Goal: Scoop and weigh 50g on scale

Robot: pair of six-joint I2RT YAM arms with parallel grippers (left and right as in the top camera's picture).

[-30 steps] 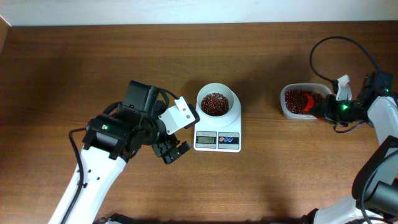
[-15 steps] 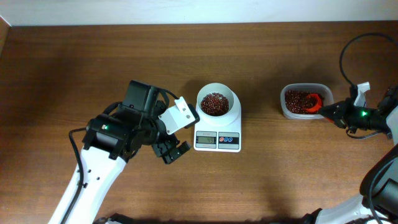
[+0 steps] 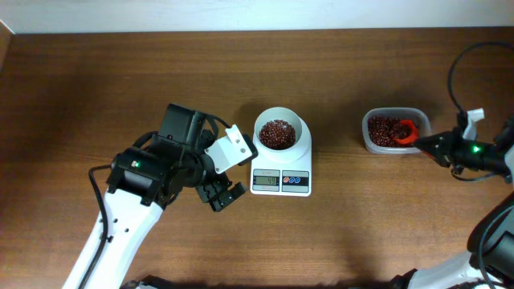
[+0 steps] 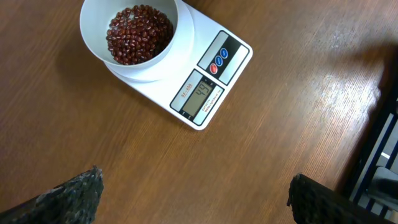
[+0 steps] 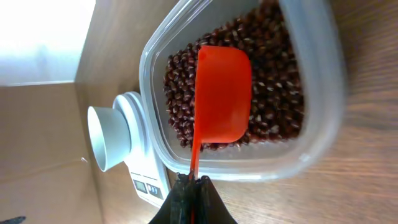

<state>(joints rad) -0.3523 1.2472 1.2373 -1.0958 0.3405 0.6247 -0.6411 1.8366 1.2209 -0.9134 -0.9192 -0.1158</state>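
The white scale point(image 3: 280, 181) sits mid-table with a white bowl point(image 3: 280, 135) of red beans on it. In the left wrist view the scale point(image 4: 208, 87) has its display lit beside the bowl point(image 4: 138, 34). My left gripper point(image 3: 222, 195) hovers left of the scale, open and empty point(image 4: 194, 177). At the right, my right gripper point(image 3: 426, 143) is shut on the thin handle of a red scoop point(image 5: 222, 93). The scoop lies over the beans in the clear tub point(image 5: 317, 74), with beans showing in it. Its fingertips point(image 5: 191, 180) stand just outside the tub's rim.
The clear tub point(image 3: 393, 130) of red beans stands right of the scale. Black cables loop above my right arm point(image 3: 482, 152). My left arm's white body point(image 3: 136, 201) covers the table's lower left. The table's far edge meets a pale wall.
My right arm has drawn back to the right, and the scoop has shifted slightly right inside the tub. The left arm, scale and bowl have not moved.
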